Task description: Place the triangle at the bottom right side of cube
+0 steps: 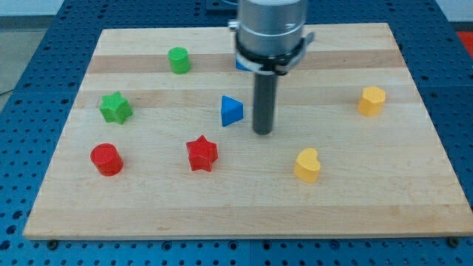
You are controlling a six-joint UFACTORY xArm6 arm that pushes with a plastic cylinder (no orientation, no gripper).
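Near the middle of the table (414,185), my tip (263,132) rests on the wood at the lower end of the dark rod that serves as the end effector; it is a plain rod with no jaws, so it holds nothing and touches no block. Just to the tip's left in the view sits the blue triangle (230,111), close beside the rod but with a narrow strip of bare wood showing between them. Toward the view's top, right behind the grey housing of the arm, a small patch of a blue block (240,64) peeks out at the housing's left edge; most of it is hidden, so I cannot make out its shape. The triangle lies below that blue patch in the view and slightly to its left.

Farther out, the red star (202,154) lies below and left of the triangle, and the red cylinder (106,159) stands well to the left of the star near the table's left edge. Above the cylinder is the green star (115,108), and a green cylinder (178,60) stands near the view's top left. On the right half, one yellow heart (307,165) lies below and right of the tip, and a yellow hexagon (372,100) sits well apart toward the view's right edge.
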